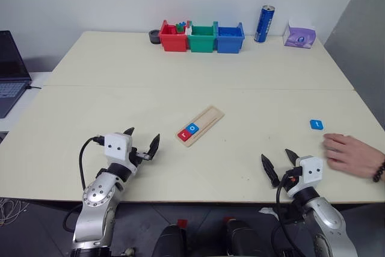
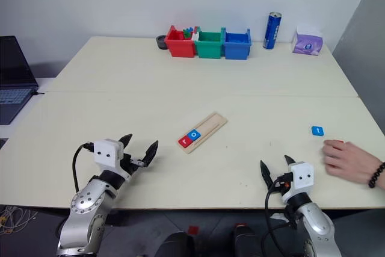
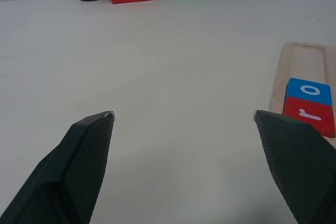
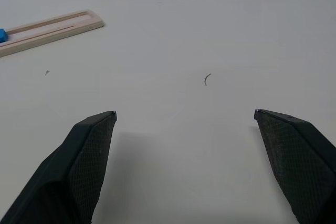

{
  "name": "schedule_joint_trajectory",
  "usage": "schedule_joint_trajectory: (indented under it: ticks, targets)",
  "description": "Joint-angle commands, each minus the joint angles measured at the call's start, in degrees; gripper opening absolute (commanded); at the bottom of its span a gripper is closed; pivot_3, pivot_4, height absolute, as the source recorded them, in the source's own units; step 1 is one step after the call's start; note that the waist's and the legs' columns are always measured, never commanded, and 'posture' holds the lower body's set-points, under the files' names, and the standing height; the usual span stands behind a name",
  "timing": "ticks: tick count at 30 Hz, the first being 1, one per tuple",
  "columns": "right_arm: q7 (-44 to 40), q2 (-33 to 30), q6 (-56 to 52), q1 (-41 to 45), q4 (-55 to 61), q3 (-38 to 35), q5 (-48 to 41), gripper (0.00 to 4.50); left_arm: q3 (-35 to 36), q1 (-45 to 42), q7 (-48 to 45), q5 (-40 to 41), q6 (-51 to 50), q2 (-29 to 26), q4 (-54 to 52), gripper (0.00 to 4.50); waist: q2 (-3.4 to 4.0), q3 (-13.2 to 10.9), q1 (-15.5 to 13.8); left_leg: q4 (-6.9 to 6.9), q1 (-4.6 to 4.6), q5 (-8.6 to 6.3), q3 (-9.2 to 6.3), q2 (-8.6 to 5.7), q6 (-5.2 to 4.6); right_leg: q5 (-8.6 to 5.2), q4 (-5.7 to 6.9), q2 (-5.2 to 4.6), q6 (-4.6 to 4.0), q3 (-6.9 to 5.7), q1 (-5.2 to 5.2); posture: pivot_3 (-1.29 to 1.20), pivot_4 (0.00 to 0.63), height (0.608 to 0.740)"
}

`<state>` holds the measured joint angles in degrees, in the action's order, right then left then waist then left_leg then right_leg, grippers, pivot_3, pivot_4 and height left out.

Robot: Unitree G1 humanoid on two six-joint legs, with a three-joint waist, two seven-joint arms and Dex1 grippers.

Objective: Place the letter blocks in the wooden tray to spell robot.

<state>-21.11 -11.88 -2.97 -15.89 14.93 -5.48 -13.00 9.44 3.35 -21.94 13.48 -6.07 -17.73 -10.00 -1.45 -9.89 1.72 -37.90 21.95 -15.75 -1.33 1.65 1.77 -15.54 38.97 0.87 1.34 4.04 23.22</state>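
The wooden tray (image 1: 201, 125) lies at an angle in the middle of the table. At its near end sit a red "r" block (image 1: 183, 135) and a blue "o" block (image 1: 192, 128) side by side. A blue "t" block (image 1: 316, 124) lies loose on the table at the right, just beyond a person's hand (image 1: 352, 154). My left gripper (image 1: 142, 140) hovers open and empty near the front edge, to the left of the tray. Open and empty too, my right gripper (image 1: 278, 163) is at the front right, beside that hand.
Red (image 1: 173, 36), green (image 1: 201, 37) and blue (image 1: 230, 38) bins stand in a row at the back, with a dark ring (image 1: 155, 37) to their left. A blue can (image 1: 264, 23) and a purple tissue pack (image 1: 299, 35) sit at the back right. A laptop (image 1: 11, 70) lies off the left edge.
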Motion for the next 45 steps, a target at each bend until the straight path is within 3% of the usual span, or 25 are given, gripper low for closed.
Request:
schedule_joint_trajectory:
  ticks: [1,8,14,21,26,38,45]
  targets:
    - [-0.51,-0.68,0.35,-0.43,2.42,-0.11,-0.6,4.47,-0.12,-0.22,-0.14,0.93,-1.09,-0.18,-3.05,4.5,0.0,0.0,0.0,0.0,0.0,0.0,0.0,0.0,0.0,0.0,0.0,0.0,0.0,0.0,0.0,0.0,0.15,0.74]
    - [-2.85,-3.04,-0.26,-0.68,4.22,1.08,-0.55,4.47,-2.5,-1.85,-2.33,2.25,-5.12,-0.89,-3.75,4.5,-0.01,0.0,0.01,0.0,0.0,0.0,0.01,-0.02,0.0,0.0,0.0,0.0,0.0,-0.01,0.0,0.0,0.15,0.74]
    - [-8.39,-8.46,-7.25,-0.26,11.56,3.64,-4.34,4.47,-6.15,-5.44,-5.62,2.84,-10.7,-2.54,-3.94,4.5,-0.02,-0.01,0.01,-0.02,0.0,0.0,0.0,-0.02,0.0,0.0,0.01,0.02,0.0,-0.03,-0.01,0.0,0.15,0.74]
    - [-15.67,-19.68,-25.59,5.81,26.58,4.7,-19.37,4.47,-11.3,-12.65,-7.33,1.66,-18.83,-3.64,-3.01,4.5,-0.06,-0.05,0.01,-0.03,0.01,0.0,-0.07,-0.07,0.0,0.01,0.01,0.04,0.02,-0.07,-0.02,0.0,0.15,0.74]
    - [-17.24,-25.46,-31.48,9.65,30.42,3.34,-25.43,4.47,-14.67,-17.14,-7.15,-0.33,-23.82,-3.96,-1.52,4.5,-0.17,-0.08,-0.01,-0.04,0.06,0.0,-0.08,-0.13,0.0,0.01,-0.04,0.06,0.03,-0.16,-0.04,0.0,0.15,0.74]
    - [-16.95,-28.64,-33.79,11.78,31.56,1.05,-29.4,4.47,-16.68,-22.13,-3.7,-2.36,-32.71,-2.12,-0.1,4.5,-0.29,-0.16,-0.05,-0.04,0.1,0.0,-0.1,-0.11,0.0,0.01,-0.05,0.07,0.04,-0.16,-0.02,0.0,0.15,0.74]
    - [-16.49,-28.55,-33.62,11.79,32.57,1.32,-29.94,4.47,-18.57,-23.61,-6.58,-2.56,-36.74,-4.6,-0.12,4.5,-0.3,-0.17,-0.04,-0.04,0.1,0.0,-0.11,-0.11,0.0,0.01,-0.05,0.07,0.04,-0.17,-0.02,0.0,0.15,0.74]
